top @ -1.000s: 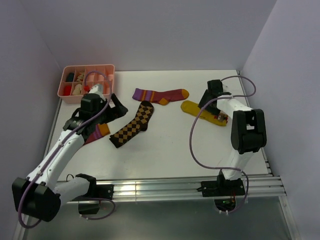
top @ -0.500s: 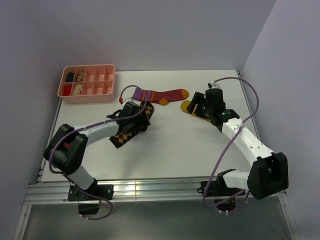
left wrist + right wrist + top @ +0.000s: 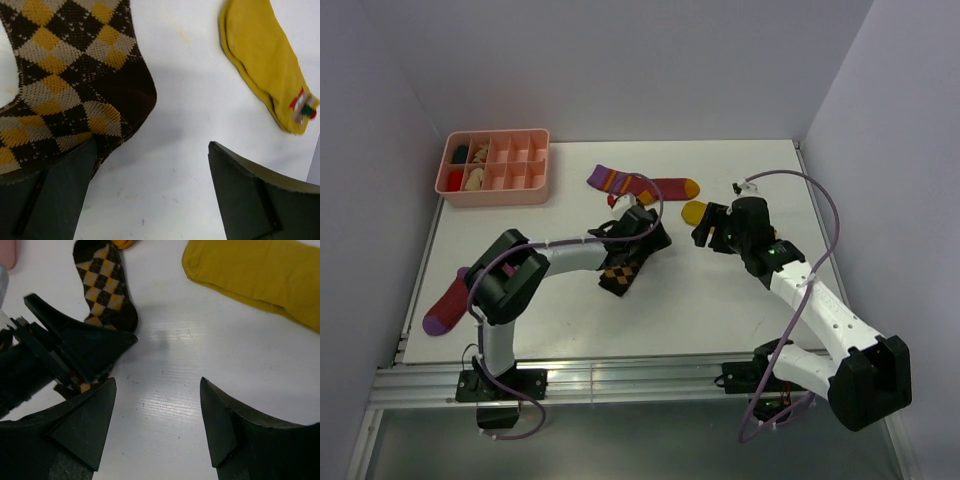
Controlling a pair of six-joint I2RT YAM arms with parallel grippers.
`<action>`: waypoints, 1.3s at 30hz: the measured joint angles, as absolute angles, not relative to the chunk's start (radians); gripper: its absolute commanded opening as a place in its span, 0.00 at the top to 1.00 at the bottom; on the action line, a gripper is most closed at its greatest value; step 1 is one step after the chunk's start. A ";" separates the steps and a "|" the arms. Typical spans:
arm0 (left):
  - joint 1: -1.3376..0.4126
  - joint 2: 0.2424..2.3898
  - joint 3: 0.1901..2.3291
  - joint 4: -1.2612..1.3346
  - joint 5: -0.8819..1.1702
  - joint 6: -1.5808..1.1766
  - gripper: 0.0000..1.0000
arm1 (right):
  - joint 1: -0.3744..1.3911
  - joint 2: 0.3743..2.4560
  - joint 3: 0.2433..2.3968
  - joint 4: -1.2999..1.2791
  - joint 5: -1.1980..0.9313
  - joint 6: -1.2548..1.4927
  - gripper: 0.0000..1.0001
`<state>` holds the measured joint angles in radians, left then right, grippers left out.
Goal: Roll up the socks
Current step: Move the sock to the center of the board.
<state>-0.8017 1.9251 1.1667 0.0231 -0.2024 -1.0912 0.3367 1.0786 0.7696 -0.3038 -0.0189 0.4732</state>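
The brown-and-tan diamond-check sock [image 3: 623, 272] [image 3: 65, 85] lies flat mid-table. My left gripper [image 3: 646, 234] [image 3: 153, 145] hovers open at its far end, one finger [image 3: 50, 200] over the sock's edge, bare table between the fingers. The mustard-yellow sock [image 3: 694, 211] [image 3: 260, 275] [image 3: 270, 65] lies just to the right, partly hidden by my right gripper [image 3: 708, 231] [image 3: 157, 382], which is open over bare table beside it. One maroon sock [image 3: 645, 186] lies at the back. Another maroon sock [image 3: 450, 305] lies at the left edge.
A pink compartment tray [image 3: 532, 187] with small items stands at the back left. The two grippers are close together mid-table; the left gripper [image 3: 75, 345] shows in the right wrist view. Walls close in the left, back and right sides.
Both arms have swung toward the middle of the table. The left gripper moved right past the check sock's far end, uncovering the maroon sock at the left edge. The right gripper rose above the mustard sock.
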 measured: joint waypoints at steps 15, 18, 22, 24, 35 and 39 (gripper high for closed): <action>-0.661 1.466 1.189 -0.216 -0.291 -0.681 0.02 | 0.453 1.318 0.934 -0.263 -0.073 0.348 0.41; -0.571 1.372 1.121 -0.240 -0.266 -0.585 0.02 | 0.502 1.462 1.024 -0.265 -0.067 0.294 0.47; -0.492 1.303 1.042 -0.299 -0.231 -0.463 0.02 | 0.562 1.644 1.138 -0.276 -0.061 0.231 0.51; -0.464 1.281 1.012 -0.309 -0.207 -0.411 0.02 | 0.582 1.746 1.207 -0.286 -0.068 0.207 0.52; -0.430 1.216 0.956 -0.322 -0.197 -0.295 0.02 | 0.600 2.138 1.568 -0.423 -0.061 0.089 0.50; -0.430 1.198 0.952 -0.321 -0.208 -0.289 0.02 | 0.603 2.223 1.708 -0.458 -0.035 0.052 0.48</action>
<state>-0.4305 1.1976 0.9524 -0.3210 -0.2077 -0.2886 0.6025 2.2234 1.7084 -0.4583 -0.0353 0.0521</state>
